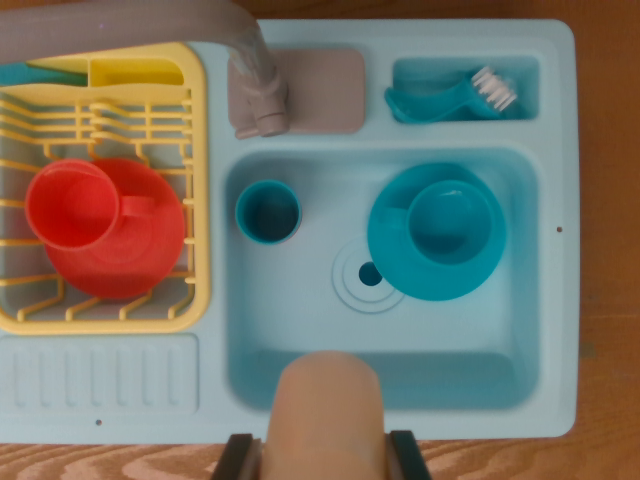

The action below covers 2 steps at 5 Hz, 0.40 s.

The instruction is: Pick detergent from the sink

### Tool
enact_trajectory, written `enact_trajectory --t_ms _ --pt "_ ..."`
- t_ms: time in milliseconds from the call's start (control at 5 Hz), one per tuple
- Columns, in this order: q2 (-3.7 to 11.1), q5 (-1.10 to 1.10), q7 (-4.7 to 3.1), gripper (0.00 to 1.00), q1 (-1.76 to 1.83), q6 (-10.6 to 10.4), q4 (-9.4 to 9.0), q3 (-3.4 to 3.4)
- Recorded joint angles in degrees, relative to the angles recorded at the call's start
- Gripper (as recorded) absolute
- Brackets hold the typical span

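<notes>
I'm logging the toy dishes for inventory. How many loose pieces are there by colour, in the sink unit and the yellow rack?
Teal: 4 (small round cup, mug on plate, scrubbing brush)
Red: 2 (plastic cup on plate)
Tan: 1 (rounded bottle between the hand's fingers)
Total: 7

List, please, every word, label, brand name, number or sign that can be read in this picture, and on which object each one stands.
None: no readable text shows in the wrist view.
The peach detergent bottle between the gripper's fingers shows a plain surface, no label.
The sink, yellow rack, red cup, teal cups and brush carry no print.
</notes>
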Motion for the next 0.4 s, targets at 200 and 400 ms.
enact_trajectory --t_ms 200,400 --pt "-0.12 -0.01 0.01 1.0 0.0 0.44 0.32 0.0" --pt "-0.12 -0.01 0.01 1.0 0.0 0.44 0.32 0.0"
